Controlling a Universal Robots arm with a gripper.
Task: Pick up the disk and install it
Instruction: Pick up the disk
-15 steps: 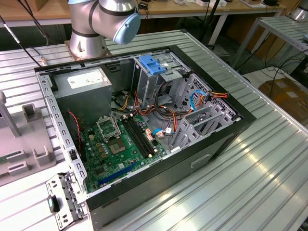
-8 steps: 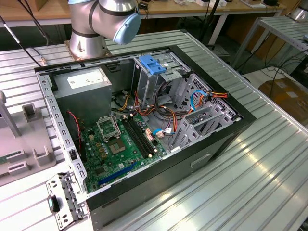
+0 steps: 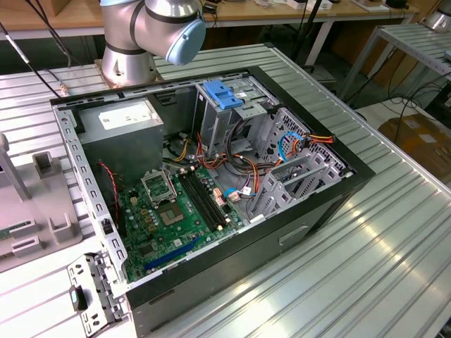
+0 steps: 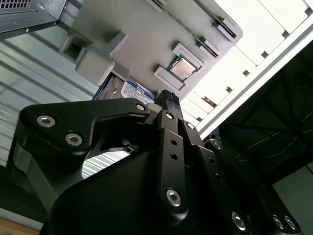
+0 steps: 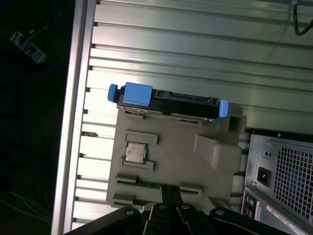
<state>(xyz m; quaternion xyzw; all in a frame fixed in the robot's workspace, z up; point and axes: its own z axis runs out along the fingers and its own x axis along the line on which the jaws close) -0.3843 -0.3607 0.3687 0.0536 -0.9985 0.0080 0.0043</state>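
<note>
Nothing's installed yet: the disk (image 5: 168,100) lies along the edge of its grey holder (image 5: 171,147) on the tabletop (image 5: 195,44), outside the computer case (image 3: 282,243). The end effector (image 5: 169,190) hovers over the holder, tips pressed together, gripping nothing.

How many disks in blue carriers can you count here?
1: the disk lies at the grey tray's edge, beside the case. Others may be hidden inside the case.

grey fixture (image 4: 146,29): I see it by the tabletop (image 4: 34,73) edge, carrying a chip (image 4: 182,67).
disk (image 4: 133,91): label peeking beside the grey fixture.
gripper (image 4: 168,96): fingers together, empty, over the grey fixture.
</note>
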